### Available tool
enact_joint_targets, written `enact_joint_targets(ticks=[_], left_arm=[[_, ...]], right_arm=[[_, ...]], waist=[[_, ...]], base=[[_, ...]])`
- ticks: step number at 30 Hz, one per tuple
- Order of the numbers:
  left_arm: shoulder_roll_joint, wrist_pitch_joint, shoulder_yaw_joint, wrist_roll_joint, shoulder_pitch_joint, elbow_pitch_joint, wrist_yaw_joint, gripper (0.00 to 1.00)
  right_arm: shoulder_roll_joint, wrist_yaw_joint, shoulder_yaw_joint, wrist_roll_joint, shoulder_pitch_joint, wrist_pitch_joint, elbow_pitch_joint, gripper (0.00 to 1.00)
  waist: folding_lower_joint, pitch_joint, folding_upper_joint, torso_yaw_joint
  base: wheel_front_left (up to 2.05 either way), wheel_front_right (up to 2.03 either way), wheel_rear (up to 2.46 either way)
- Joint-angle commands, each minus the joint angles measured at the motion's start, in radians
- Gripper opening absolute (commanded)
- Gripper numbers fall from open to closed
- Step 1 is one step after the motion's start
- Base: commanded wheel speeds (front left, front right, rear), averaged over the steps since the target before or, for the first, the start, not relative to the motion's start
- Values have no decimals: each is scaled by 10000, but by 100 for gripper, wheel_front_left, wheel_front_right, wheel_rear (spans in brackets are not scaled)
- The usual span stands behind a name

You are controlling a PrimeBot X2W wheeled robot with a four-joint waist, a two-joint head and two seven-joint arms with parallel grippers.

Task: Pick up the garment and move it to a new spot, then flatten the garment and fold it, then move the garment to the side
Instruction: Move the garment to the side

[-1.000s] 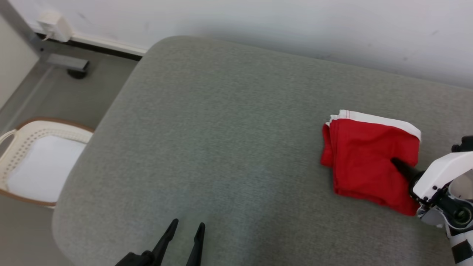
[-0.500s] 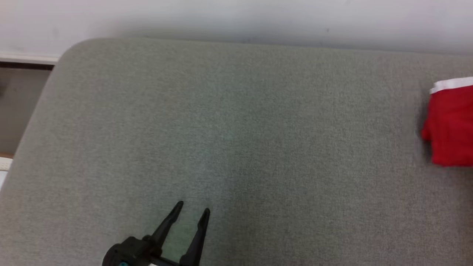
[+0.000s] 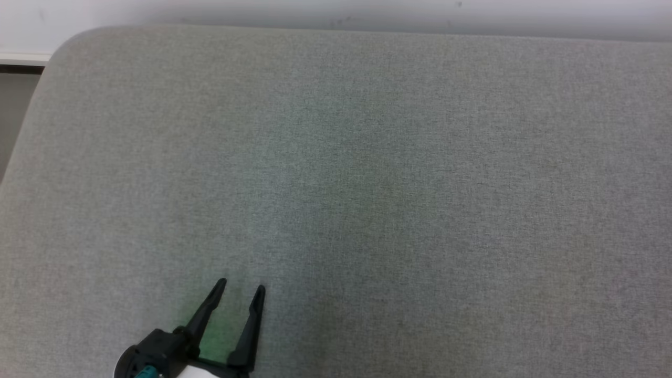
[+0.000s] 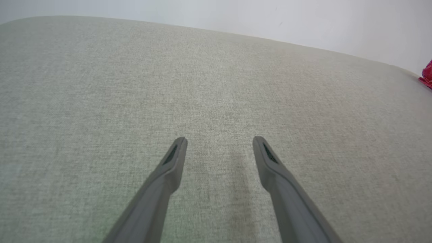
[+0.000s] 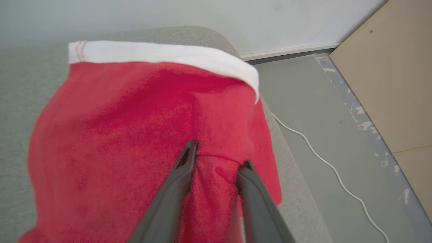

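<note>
The garment [image 5: 118, 118] is red cloth with a white band [image 5: 162, 54], lying folded at the end of the grey cushion [image 5: 20, 67] in the right wrist view. Its near corner lies inside the cushion's edge. My right gripper [image 5: 218, 155] is opening its fingers around a raised fold of the red cloth. A sliver of the garment [image 4: 427, 76] peeks in at the right edge of the left wrist view. My left gripper [image 3: 241, 286] hovers open over bare cushion [image 3: 367, 157] at the lower left, its fingers [image 4: 175, 158] holding nothing.
Beyond the cushion's end a white cable [image 5: 320, 155] snakes over the grey floor [image 5: 303, 101], beside a tan wooden panel [image 5: 388, 67]. A white wall [image 3: 336, 10] runs behind the cushion, whose rounded left corner [image 3: 58, 47] drops to the floor.
The head camera has moved, so the whole picture shifted: the basket, the garment and the right arm have slid out of it. The left gripper stays open.
</note>
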Motion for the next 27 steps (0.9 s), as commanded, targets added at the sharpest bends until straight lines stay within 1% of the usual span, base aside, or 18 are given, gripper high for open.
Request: enact_joint_targets(ticks=[1, 4, 7, 12, 14, 17, 22, 24, 27], left_arm=[[65, -1, 25, -9, -76, 8, 14, 100], [6, -1, 74, 67, -9, 65, 14, 100], [-69, -1, 142, 97, 103, 120, 14, 100], [-222, 1, 331, -2, 304, 263, 14, 100], [-268, 1, 470, 94, 387, 261, 14, 100], [-380, 1, 741, 262, 577, 292, 59, 100], [-601, 1, 1291, 423, 947, 254, 292, 100], [-670, -1, 1474, 480, 1140, 218, 373, 100], [-772, -1, 1645, 594, 1450, 183, 508, 100]], right_arm=[[-81, 1, -16, -163, 177, -108, 1, 100], [164, 1, -148, -886, 489, -596, -18, 100], [277, -1, -15, -1205, 838, -1301, -212, 100], [671, -1, 456, -864, 1367, -2913, -738, 100], [796, -2, 585, -860, 1630, -3575, -1015, 100], [1167, -1, 782, -915, 2018, -4550, -1521, 100], [2095, -2, 1260, -1093, 2958, -6113, -2477, 100], [2675, -2, 1449, -1186, 3459, -6733, -2735, 100], [3373, -2, 1835, -1540, 4299, -7602, -3023, 100]], waist=[[-1, -25, -1, -14], [-1, -157, -1, -73], [-1, -363, -1, -128], [-1, -896, -1, -178], [-1, -1179, -1, -202], [-1, -1640, -1, -225], [-1, -2425, -1, -279], [-1, -2744, -1, -333], [-1, -3108, -1, -429]], base=[[0, 0, 0], [0, 0, 0], [0, 0, 0], [0, 0, 0], [0, 0, 0], [0, 0, 0], [0, 0, 0], [0, 0, 0], [0, 0, 0]])
